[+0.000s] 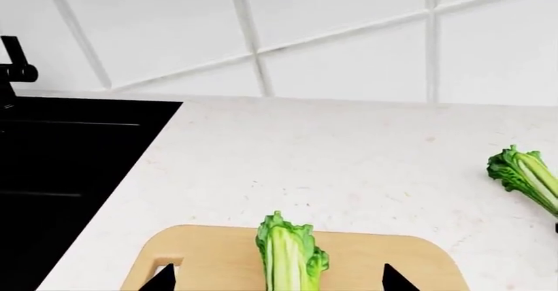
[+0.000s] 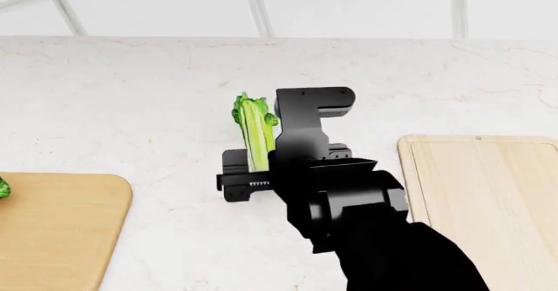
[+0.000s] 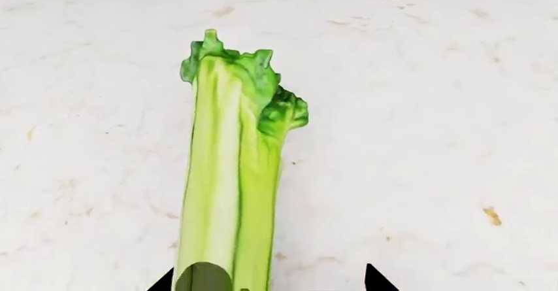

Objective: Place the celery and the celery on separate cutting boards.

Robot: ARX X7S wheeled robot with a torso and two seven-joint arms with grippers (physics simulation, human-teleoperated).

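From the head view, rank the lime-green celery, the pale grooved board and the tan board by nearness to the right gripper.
1. Lime-green celery, right at the right gripper, between its jaws.
2. Pale grooved board, to the robot's right.
3. Tan board, far over at the left edge.

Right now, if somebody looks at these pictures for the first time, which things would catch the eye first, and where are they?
The black right gripper fills the middle of the head view, over the lime-green celery lying on the pale counter between the two boards. The darker celery already lies on the tan cutting board near the black sink. The paler cutting board at the right holds nothing.
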